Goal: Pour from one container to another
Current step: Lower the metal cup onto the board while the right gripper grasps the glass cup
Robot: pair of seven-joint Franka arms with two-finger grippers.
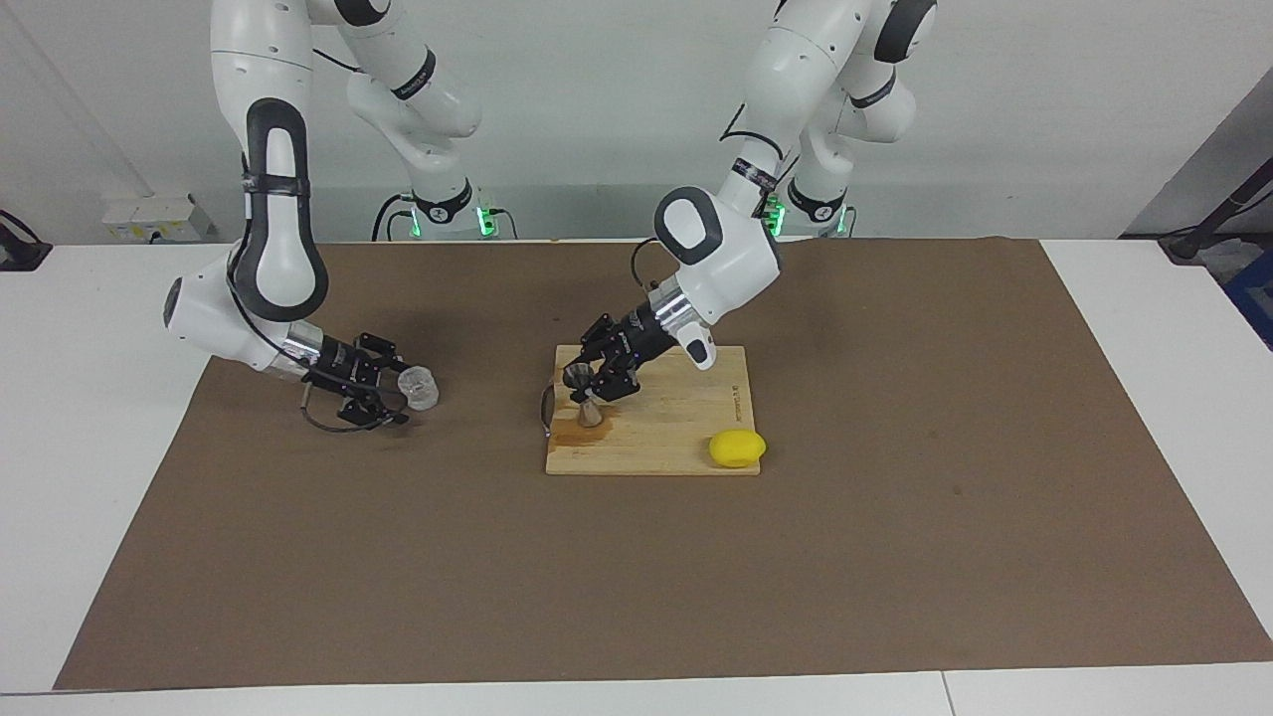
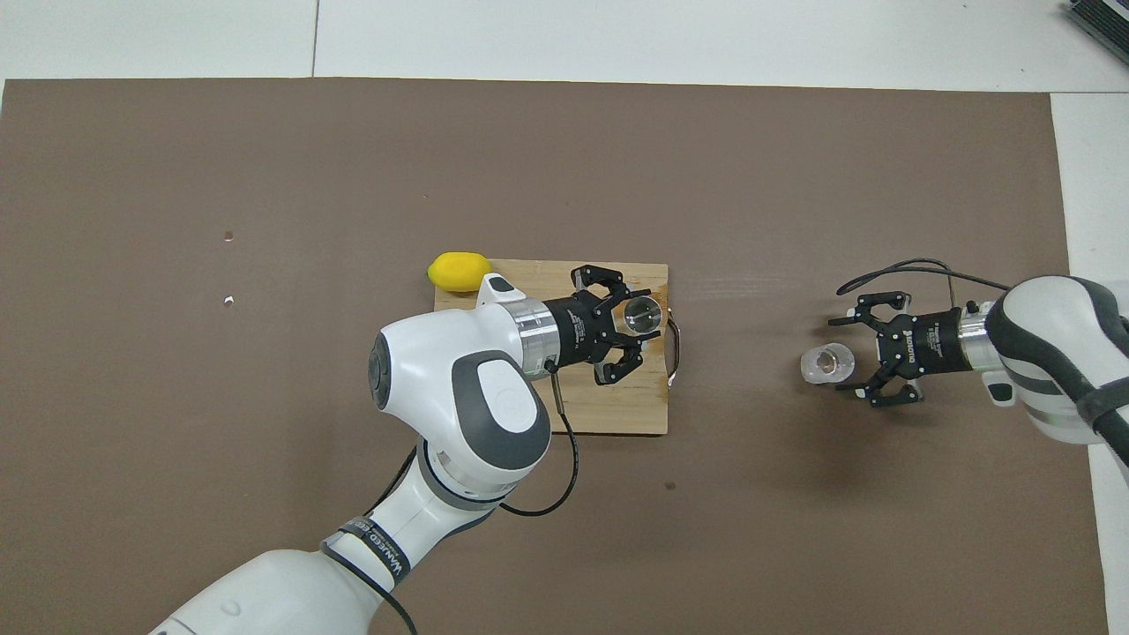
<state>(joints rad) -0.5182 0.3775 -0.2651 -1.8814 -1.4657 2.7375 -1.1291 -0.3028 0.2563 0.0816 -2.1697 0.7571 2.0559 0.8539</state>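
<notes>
- L gripper (image 1: 589, 383) clamps jigger (image 1: 585, 395) upright on board (image 1: 686, 438) to steady it (lemon (image 1: 737, 448) on board).
- R gripper (image 1: 398, 393), spread wide around glass cup (image 1: 419, 387) over mat; grip unclear.

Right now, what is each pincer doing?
Left pincer: closed on the metal jigger, on the wooden board.
Right pincer: around the glass cup; grip cannot be told.
</notes>
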